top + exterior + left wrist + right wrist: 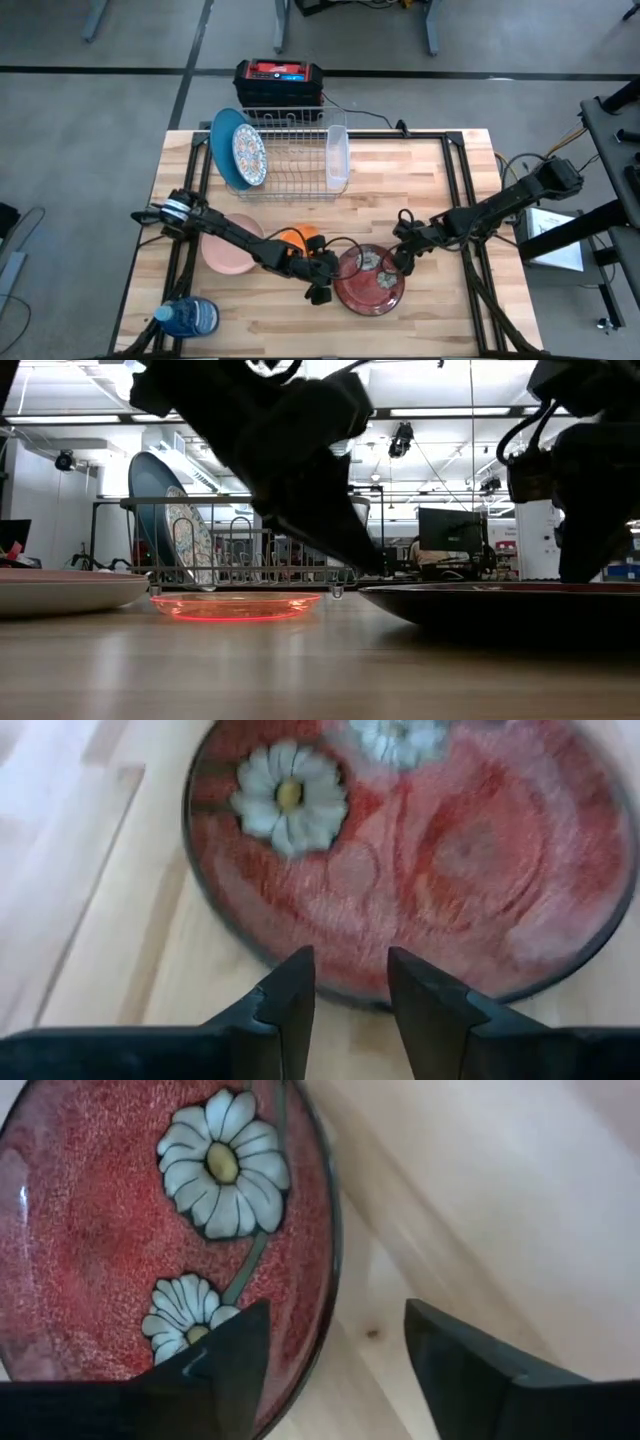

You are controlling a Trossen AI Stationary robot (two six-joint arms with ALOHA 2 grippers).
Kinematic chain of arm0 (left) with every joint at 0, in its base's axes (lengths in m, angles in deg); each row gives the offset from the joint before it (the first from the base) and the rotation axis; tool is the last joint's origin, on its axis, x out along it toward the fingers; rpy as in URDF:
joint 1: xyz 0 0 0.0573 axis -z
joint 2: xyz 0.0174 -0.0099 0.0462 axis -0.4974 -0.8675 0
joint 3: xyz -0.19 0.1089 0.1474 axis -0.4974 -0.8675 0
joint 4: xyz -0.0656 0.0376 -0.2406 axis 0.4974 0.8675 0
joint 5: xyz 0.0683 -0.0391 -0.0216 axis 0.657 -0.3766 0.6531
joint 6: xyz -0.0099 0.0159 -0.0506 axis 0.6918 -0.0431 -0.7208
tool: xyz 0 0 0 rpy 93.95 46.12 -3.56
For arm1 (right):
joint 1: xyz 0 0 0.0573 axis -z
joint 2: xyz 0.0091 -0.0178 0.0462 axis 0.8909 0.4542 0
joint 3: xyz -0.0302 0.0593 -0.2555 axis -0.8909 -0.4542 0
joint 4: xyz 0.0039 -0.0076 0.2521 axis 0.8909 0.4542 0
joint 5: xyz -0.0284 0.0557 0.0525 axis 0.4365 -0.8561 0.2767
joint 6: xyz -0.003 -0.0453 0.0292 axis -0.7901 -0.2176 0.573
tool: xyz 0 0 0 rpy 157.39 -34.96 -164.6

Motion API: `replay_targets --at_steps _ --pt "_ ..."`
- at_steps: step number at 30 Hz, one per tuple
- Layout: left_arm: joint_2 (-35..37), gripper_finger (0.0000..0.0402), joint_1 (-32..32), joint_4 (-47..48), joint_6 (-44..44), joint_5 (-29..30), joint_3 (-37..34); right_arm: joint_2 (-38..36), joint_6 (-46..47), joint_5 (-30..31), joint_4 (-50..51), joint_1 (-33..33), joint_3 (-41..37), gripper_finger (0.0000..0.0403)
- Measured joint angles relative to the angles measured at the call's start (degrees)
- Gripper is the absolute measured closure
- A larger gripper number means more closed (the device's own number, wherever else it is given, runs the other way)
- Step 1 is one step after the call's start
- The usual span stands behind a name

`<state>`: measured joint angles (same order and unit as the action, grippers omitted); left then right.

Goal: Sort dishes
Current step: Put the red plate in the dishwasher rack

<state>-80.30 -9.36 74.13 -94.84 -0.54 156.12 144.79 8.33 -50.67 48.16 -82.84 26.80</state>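
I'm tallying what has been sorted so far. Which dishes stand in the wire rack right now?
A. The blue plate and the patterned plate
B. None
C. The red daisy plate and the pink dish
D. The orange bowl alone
A: the blue plate and the patterned plate stand upright in the rack, while the other dishes lie on the table.

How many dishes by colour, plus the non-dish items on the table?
Blue plate, in rack: 1
Teal-white patterned plate, in rack: 1
Pink dish: 1
Orange bowl: 1
Red daisy plate: 1
Dish rack: 1
Clear container: 1
Blue bottle: 1
Total: 8 (5 dishes, 3 others)
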Motion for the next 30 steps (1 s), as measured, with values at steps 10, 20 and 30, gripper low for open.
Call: replay_targets --at_steps 10,20,30 --pt "-2.51 0.0284 0.11 -1.79 -2.29 -0.16 -0.24 6.88 1.52 -5.05 -17.51 0.0 -4.0 0.0135" --pt "-4.5 0.0284 0.07 -3.61 -3.21 -0.41 -0.26 8.71 4.59 -5.91 -41.32 0.0 -10.66 0.016" --pt "-4.32 0.0284 0.11 -4.18 -3.67 1.72 -0.28 8.76 1.82 -3.4 -43.08 0.01 -12.26 0.032"
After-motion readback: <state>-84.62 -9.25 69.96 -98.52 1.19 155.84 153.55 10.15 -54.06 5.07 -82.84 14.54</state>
